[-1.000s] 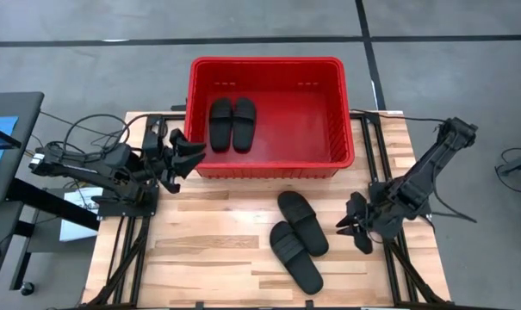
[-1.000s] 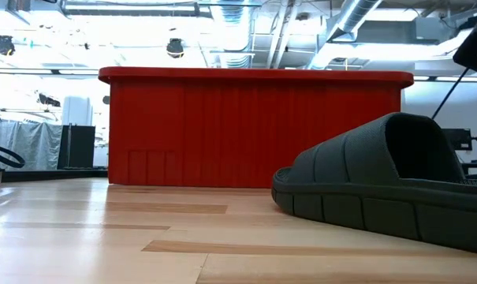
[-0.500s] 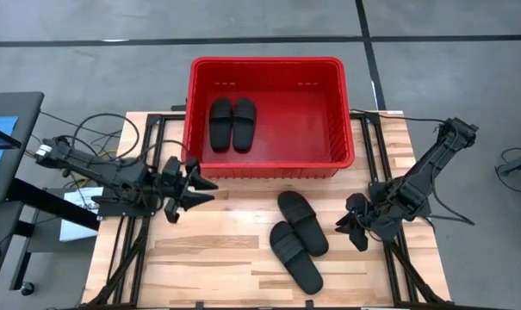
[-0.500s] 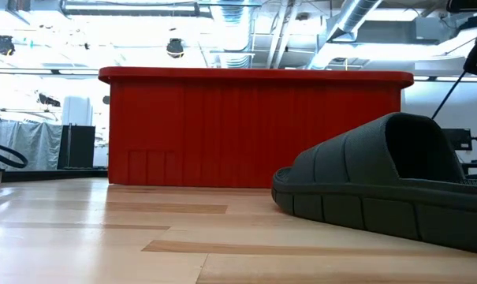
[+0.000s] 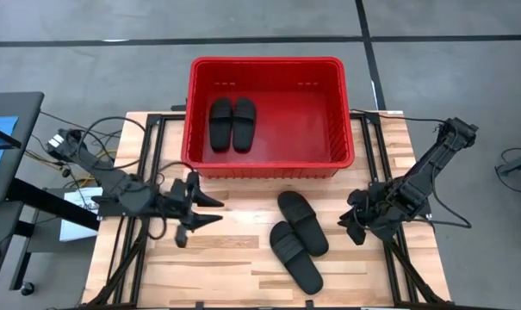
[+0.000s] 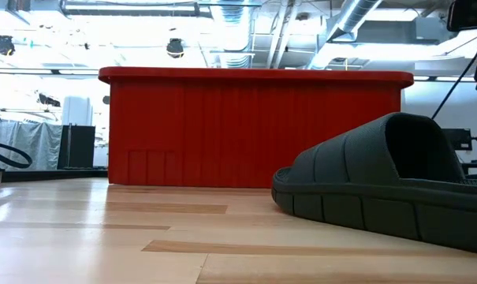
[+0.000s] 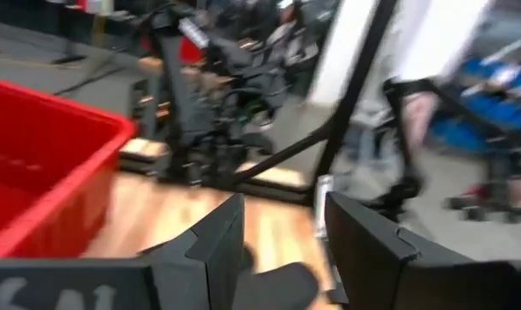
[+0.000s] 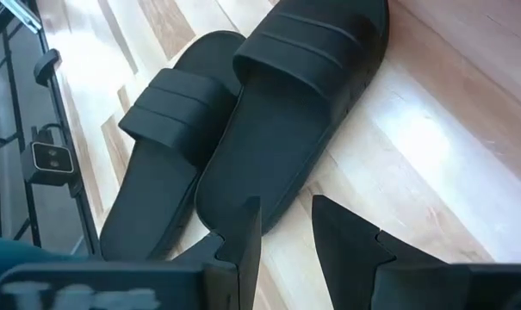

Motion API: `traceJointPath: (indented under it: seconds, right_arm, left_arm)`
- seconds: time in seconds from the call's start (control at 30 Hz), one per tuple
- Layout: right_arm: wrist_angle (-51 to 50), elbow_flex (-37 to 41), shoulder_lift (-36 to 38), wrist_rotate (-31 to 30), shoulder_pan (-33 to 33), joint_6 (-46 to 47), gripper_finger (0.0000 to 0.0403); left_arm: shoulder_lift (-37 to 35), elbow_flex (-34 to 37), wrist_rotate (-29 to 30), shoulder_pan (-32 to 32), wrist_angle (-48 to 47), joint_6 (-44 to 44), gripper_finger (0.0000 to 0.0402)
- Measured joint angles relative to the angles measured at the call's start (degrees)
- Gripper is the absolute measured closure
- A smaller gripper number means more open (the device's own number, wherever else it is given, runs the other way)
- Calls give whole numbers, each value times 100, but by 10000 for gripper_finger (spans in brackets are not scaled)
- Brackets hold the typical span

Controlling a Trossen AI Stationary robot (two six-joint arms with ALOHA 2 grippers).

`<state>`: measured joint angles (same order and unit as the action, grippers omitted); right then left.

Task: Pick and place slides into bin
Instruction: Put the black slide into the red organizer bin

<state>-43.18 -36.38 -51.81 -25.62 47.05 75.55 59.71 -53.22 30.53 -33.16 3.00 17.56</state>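
Observation:
Two black slides lie side by side, soles down, on the floor of the red bin, at its left. Two more slides lie soles down on the table just near of the bin, touching each other; they also show in the right wrist view. My left gripper is open and empty over the table, left of these two. My right gripper is open and empty, right of them, its fingers pointing at them.
The bin stands at the table's far middle, its near wall close behind the slide on the table. Bare wood lies left and right of the two slides. Cables and black frame rails run along both table sides.
My left gripper has swung from the bin's near left corner toward the table's near edge and to the right, toward the two slides on the table, staying open. The slides and the bin have not moved.

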Motion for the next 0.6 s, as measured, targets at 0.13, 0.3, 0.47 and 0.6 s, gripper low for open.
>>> traceJointPath:
  seconds: [0.13,0.3,0.47,0.6]
  right_arm:
    - [0,0,0,4,7,-100,305]
    - [-61,0,0,21,7,-728,305]
    - [-214,0,0,24,7,-1117,305]
    - [-374,2,0,26,7,-1263,305]
  left_arm:
    - [785,-1036,537,-99,-997,133,248]
    - [1946,-2258,854,-88,-1636,265,248]
    - [3023,-3353,935,175,-1649,475,248]
    - [3752,-4252,585,432,-2088,1036,248]
